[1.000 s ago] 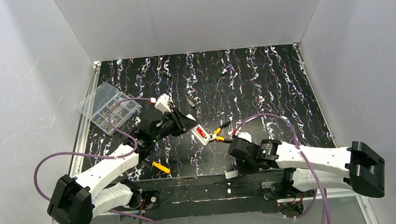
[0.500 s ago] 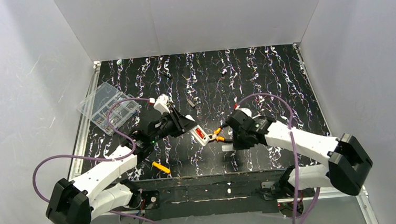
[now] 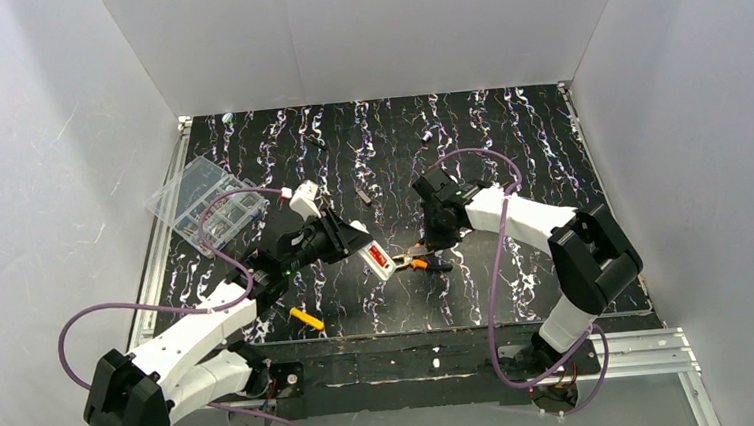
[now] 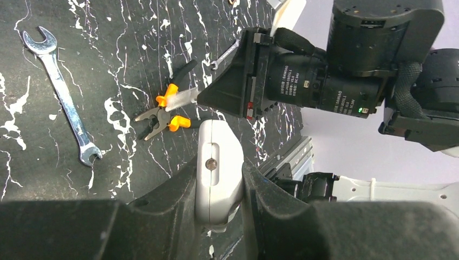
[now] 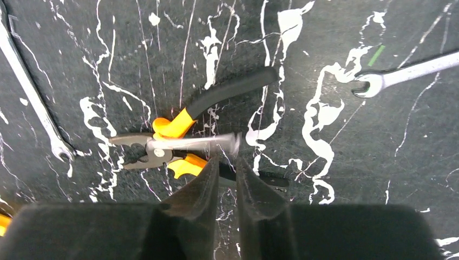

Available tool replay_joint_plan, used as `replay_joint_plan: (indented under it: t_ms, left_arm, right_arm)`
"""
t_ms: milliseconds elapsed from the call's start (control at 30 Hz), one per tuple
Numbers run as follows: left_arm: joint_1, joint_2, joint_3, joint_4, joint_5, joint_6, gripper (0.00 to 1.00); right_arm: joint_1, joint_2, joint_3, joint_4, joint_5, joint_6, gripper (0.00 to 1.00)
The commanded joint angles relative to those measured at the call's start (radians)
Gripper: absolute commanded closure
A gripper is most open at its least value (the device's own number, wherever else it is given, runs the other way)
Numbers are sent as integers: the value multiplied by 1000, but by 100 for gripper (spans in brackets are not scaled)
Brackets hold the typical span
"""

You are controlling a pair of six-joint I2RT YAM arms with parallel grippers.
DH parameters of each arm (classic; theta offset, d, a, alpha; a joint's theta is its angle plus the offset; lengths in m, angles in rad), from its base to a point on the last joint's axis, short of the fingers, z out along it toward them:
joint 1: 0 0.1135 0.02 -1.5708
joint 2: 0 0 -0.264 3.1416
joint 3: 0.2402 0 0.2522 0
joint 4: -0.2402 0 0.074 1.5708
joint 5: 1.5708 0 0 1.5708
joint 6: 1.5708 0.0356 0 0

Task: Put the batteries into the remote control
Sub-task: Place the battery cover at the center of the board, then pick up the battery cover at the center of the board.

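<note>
Left gripper clamps the remote control across its width. The top view shows red in the remote's recess, read as the batteries already seated, though their count cannot be resolved. Right gripper has its fingers narrow and apparently pinches one end of a thin pale strip, blurred, just above the pliers; the strip is possibly the battery cover. Judged step is closing the recess: the left arm should hold the remote steady, and the right should lay the strip flat to the opening and slide it on rather than press, so the cells are not knocked out.
</note>
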Motion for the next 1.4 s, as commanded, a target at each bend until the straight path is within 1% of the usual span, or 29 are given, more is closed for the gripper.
replay_joint_plan:
  t_ms: [0,133,300,400,467,500,567,633,800,933,1367]
  left_arm:
    - [-3,-54,26,-10,3,23,99]
    - [-2,-60,19,-16,1,24,99]
    - [-3,-59,19,-13,4,20,99]
    - [-3,-61,22,-17,7,21,98]
    - [-3,-63,23,-22,7,25,98]
    - [-3,-65,22,-24,6,26,98]
    - [-2,-68,19,-25,5,26,98]
    - [-3,-71,18,-28,5,27,98]
    - [-3,-71,16,-27,4,28,98]
    - [-3,-77,14,-31,6,32,98]
    - [-2,-127,3,-65,-16,57,97]
  right_arm:
    - [-2,0,40,31,-36,4,70]
    - [-6,-49,19,43,-16,-8,61]
    - [-25,-68,12,50,-17,-86,59]
    - [-54,-56,29,41,-56,-88,58]
    - [-66,-50,40,37,-88,-61,56]
    - [-68,-48,43,34,-93,-37,53]
    - [-68,-48,46,36,-102,5,44]
    - [-68,-49,41,46,-118,49,38]
    - [-68,-67,-13,107,-147,145,36]
    - [-68,-54,-40,146,-222,203,35]
    - [-68,-13,-107,186,-240,328,33]
